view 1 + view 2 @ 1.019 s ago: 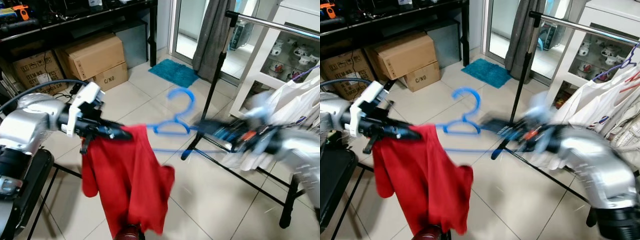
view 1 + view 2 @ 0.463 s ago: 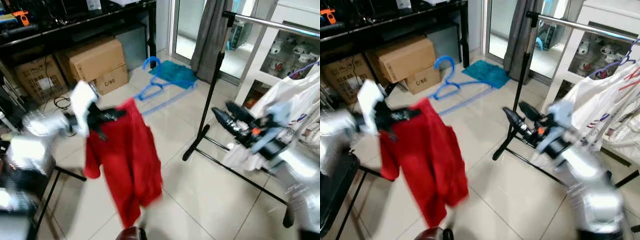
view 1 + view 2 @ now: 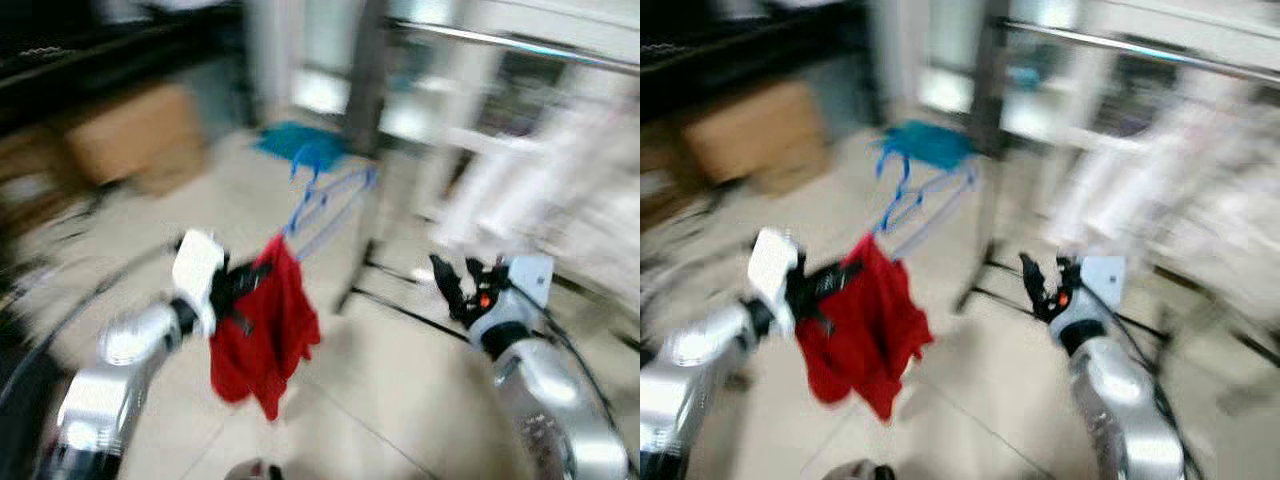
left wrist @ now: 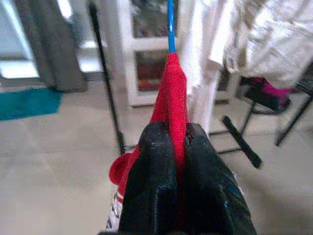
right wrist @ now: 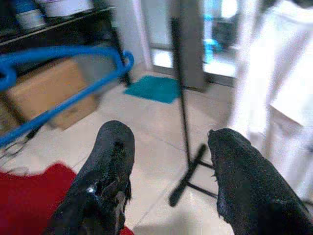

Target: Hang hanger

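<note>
Both head views are heavily blurred. At the far left stands a dark shelf (image 3: 90, 60) with a brown cardboard box (image 3: 135, 140) beneath it, on a pale tiled floor (image 3: 380, 400).

The left end effector (image 4: 176, 147) is held out in front of the robot, its silver arm reaching up from the lower left. Its two black fingers (image 4: 156, 181) are pressed together and clamped on a fold of a red garment (image 3: 262, 335), which sags below the grip. The wrist view shows the red cloth squeezed between the pads and running up to a blue hanger (image 3: 320, 195). The hanger sticks out past the top edge of the garment, pointing up and away from the robot, its hook near a teal mat (image 3: 300, 140) lying on the floor further back.

Right of the hanger, a black clothes rack (image 3: 985, 160) rises from the floor, with a silver rail (image 3: 1120, 45) running across the top towards the right. Pale clothes (image 3: 560, 190) hang from it on the right side.

The right end effector (image 3: 462, 290) is held low in front of the rack's foot, well apart from the garment. Its fingers (image 5: 105, 171) stand apart with nothing between them; the wrist view looks past them to the blue hanger, the rack's pole and the teal mat.
</note>
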